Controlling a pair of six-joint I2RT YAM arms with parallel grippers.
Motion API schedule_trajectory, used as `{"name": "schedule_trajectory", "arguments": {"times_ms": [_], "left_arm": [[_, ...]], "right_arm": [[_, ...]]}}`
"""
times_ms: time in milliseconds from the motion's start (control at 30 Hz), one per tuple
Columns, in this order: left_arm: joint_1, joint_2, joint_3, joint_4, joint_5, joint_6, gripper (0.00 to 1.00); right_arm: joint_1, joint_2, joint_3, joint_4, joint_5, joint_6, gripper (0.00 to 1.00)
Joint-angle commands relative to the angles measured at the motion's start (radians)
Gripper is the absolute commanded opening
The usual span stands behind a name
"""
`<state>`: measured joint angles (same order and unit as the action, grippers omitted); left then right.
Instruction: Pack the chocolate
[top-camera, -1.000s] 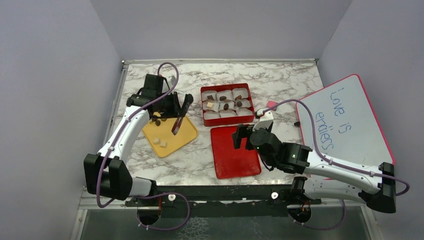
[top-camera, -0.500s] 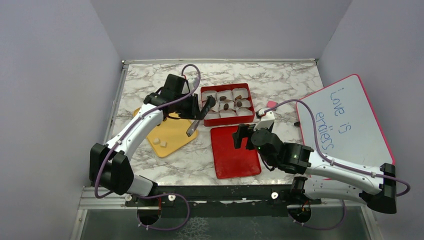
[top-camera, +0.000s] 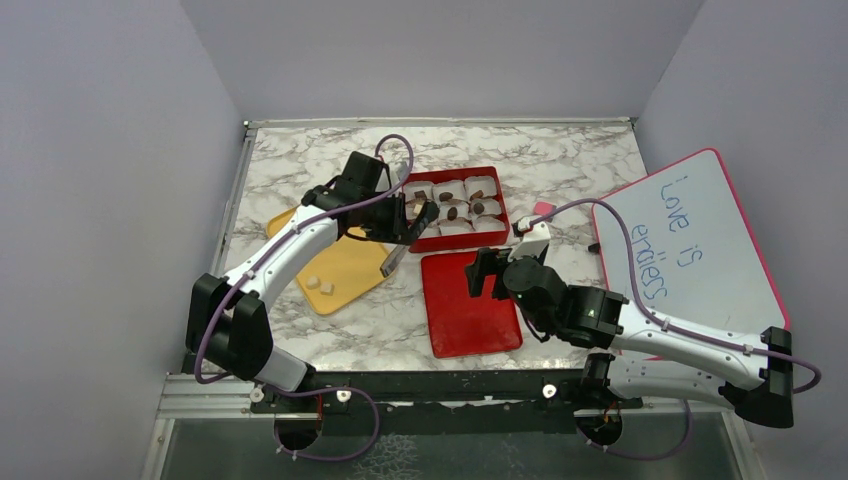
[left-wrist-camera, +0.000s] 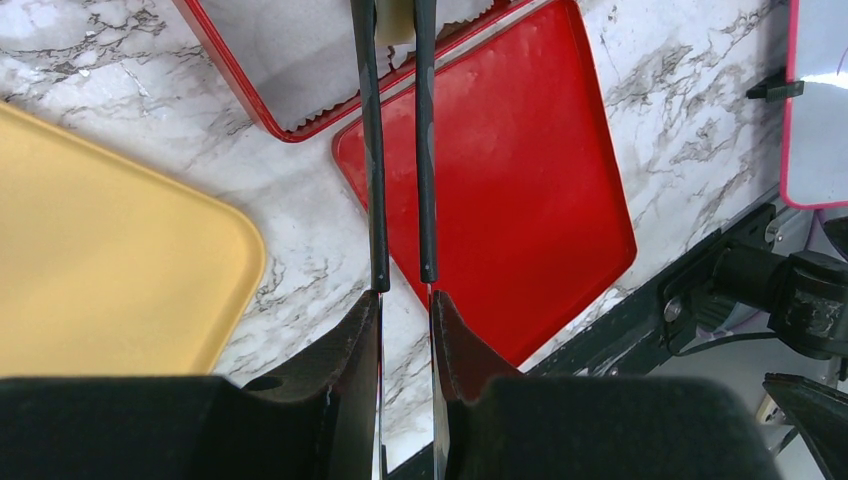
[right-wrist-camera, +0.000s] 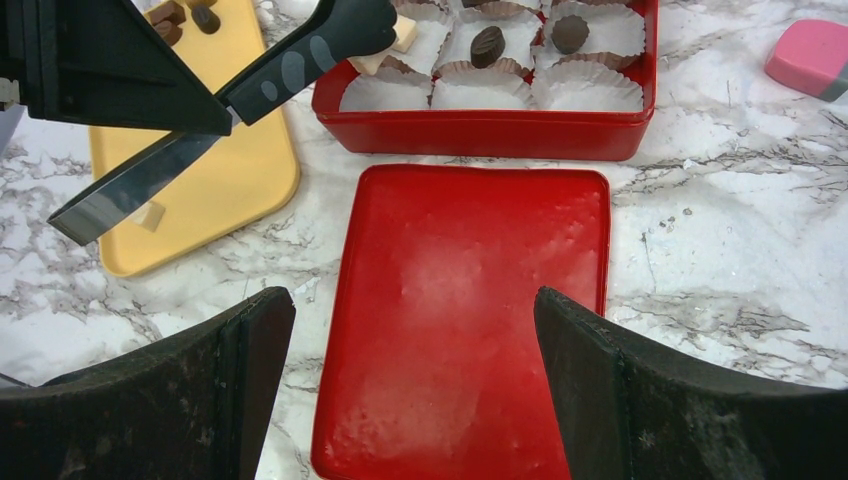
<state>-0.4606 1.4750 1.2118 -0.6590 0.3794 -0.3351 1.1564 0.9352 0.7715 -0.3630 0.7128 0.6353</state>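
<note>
Right wrist view shows the black-handled steel tongs (right-wrist-camera: 290, 65) slanting from their steel hinge end, which hangs over the marbled worktop (right-wrist-camera: 720, 200) beside the yellow plastic tray (right-wrist-camera: 250, 180), up to their tips at the left column of the red box of white paper cups (right-wrist-camera: 490, 135); a pale cream chocolate cube (right-wrist-camera: 402, 36) shows right at those tips, over the middle-left cup; whether it is pinched or lies in the cup I cannot tell; the left end effector (left-wrist-camera: 405, 295) is clenched on the tongs' handles, so I judge the coming drop or lift to be the left arm's, along that slant; dark rounds (right-wrist-camera: 487, 45) sit in neighbouring cups, the near row is bare, and pale cubes (top-camera: 326, 288) lie on the tray; the right end effector (right-wrist-camera: 410, 320) hangs spread wide, grasping nothing, over the flat red lid (right-wrist-camera: 460, 300).
</note>
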Motion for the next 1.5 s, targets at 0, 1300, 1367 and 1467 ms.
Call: {"name": "schedule_trajectory", "arguments": {"times_ms": [0,1300,1367,1467], "left_arm": [[-0.008,-0.005,-0.010,0.014,-0.021,0.006,0.20],[-0.009,0.036,-0.043,-0.003,-0.098,0.048,0.30],[-0.009,0.036,-0.040,-0.004,-0.101,0.046,0.30],[-0.009,0.028,-0.032,-0.001,-0.111,0.040,0.30]], "right_arm": [[-0.003,-0.007,0.005,0.003,0.011,0.002,0.95],[-0.003,0.031,0.008,0.030,0.002,-0.003,0.95],[-0.003,0.032,0.007,0.030,0.002,-0.002,0.95],[-0.003,0.032,0.008,0.030,-0.001,0.000,0.95]]}}
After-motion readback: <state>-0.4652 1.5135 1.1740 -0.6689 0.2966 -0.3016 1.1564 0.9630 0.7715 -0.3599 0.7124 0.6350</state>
